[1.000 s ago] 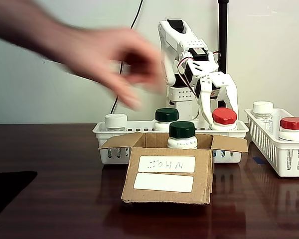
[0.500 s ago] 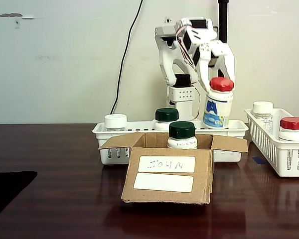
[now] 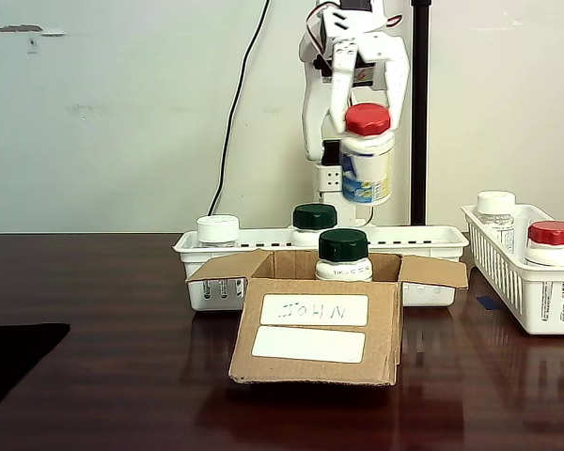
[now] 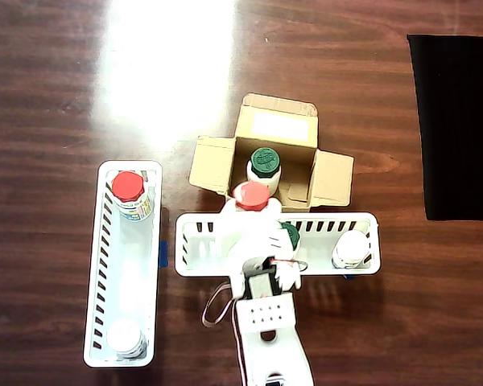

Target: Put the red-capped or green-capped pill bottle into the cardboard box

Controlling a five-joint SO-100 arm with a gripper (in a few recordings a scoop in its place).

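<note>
The red-capped pill bottle (image 3: 367, 155), pinched by the gripper (image 3: 368, 111), is being carried higher, toward 11 o'clock, above the cardboard box (image 3: 315, 329).

A dark, glossy reddish-brown wooden table (image 3: 103, 376) stands against a plain pale wall (image 3: 122, 113). Bright light glares off the tabletop in the overhead view.

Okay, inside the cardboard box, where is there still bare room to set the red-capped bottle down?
The cardboard box already holds a green-capped bottle near its middle. In the overhead view, bare floor shows right of that bottle, toward the right flap. The gripper holds the red-capped bottle above the box's rear edge beside the white basket.
</note>
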